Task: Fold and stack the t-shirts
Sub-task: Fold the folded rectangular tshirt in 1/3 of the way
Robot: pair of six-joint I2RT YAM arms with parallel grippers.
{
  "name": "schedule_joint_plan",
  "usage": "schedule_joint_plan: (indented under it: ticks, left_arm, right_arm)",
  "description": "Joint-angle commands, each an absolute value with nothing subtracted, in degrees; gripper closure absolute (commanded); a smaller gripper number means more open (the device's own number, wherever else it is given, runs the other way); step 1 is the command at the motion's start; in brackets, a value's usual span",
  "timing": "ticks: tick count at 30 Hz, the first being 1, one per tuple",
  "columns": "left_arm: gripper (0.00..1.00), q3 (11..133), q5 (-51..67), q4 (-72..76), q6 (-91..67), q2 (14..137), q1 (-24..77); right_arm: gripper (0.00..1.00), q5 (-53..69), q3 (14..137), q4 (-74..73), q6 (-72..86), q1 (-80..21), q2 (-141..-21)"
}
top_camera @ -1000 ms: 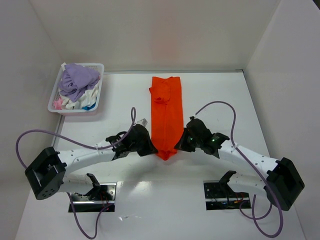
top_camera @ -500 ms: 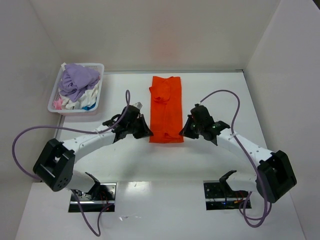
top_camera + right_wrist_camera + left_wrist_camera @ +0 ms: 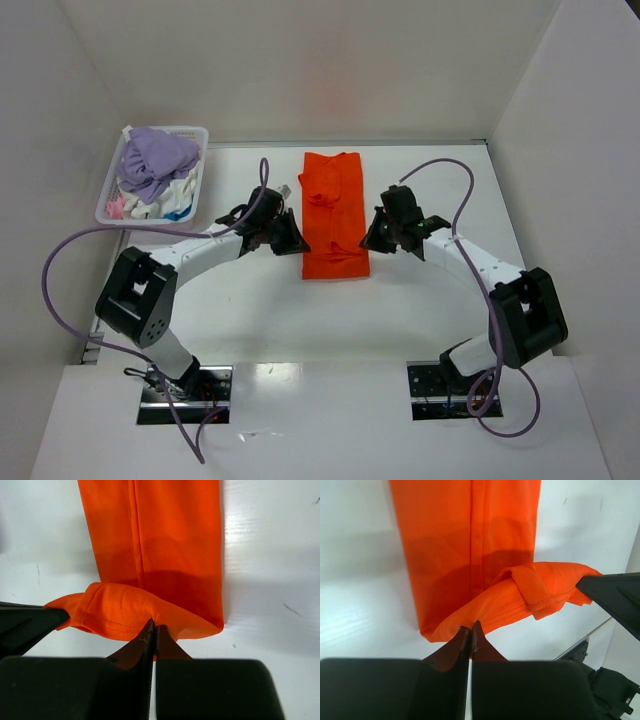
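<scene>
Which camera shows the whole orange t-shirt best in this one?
The top external view: the orange t-shirt shows end to end as a long folded strip on the table. The wrist views show only its near end, pinched in the left gripper and the right gripper.

Bright, even light from overhead fills the white enclosure, and the shadows are soft and grey. The bench [image 3: 250, 300] shows a glossy reflection along its near strip, and the back wall [image 3: 330, 80] takes a faint orange tint above the shirt [image 3: 335, 215]. In the wrist views the raised fold darkens the cloth beneath. The left end effector [image 3: 470, 629] and right end effector [image 3: 152, 629] look black, nearly featureless and slightly soft.
</scene>
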State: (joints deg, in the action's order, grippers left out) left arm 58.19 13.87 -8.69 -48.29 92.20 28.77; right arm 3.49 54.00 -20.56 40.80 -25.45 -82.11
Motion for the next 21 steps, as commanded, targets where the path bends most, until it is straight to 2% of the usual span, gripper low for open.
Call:
schedule_joint_plan:
  ticks: [1, 21]
  left_arm:
    - [1.0, 62.22, 16.08, -8.44, -45.18, 95.35, 28.04]
    - [1.0, 68.91, 17.22, -7.91, -41.22, 104.5, 22.85]
  right_arm:
    - [1.0, 2.99, 56.95, -18.29, 38.94, -23.04, -84.19]
    - [1.0, 5.63, 65.47, -16.08, 36.65, -18.9, -95.19]
